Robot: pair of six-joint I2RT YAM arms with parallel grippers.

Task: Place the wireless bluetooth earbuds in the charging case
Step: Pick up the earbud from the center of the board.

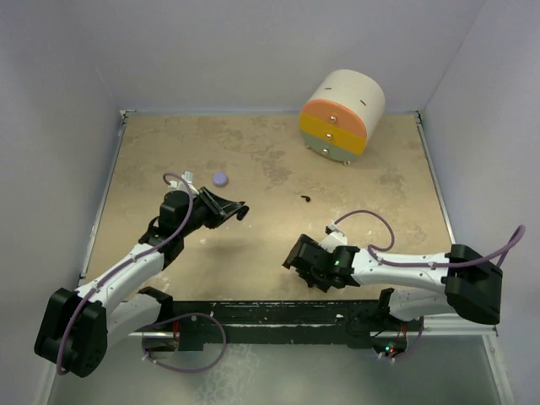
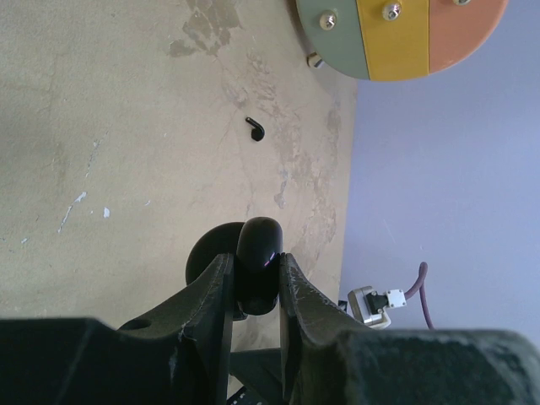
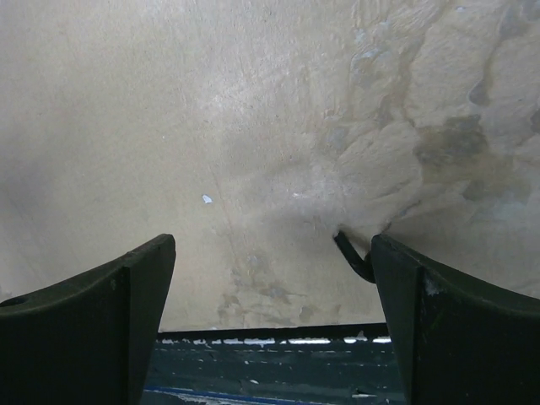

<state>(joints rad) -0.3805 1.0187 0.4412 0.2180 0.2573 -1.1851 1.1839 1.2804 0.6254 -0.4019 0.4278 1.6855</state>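
My left gripper [image 1: 234,207] [image 2: 256,260] hovers over the left half of the table, shut on a glossy black rounded charging case [image 2: 258,245] [image 1: 243,213]. A round black part of the case shows behind the fingers. One black earbud [image 1: 305,199] [image 2: 256,128] lies loose on the table, to the right of the case and apart from both grippers. My right gripper [image 1: 297,258] [image 3: 270,245] sits low near the front edge, open, with a thin dark curved piece on the table between its fingers. The piece [image 3: 353,255] shows beside its right finger; I cannot tell what it is.
A cylindrical box [image 1: 342,114] [image 2: 396,34] with orange, yellow and green fronts stands at the back right. A small lilac round puck [image 1: 221,179] lies just behind the left gripper. Pale walls close the table on three sides.
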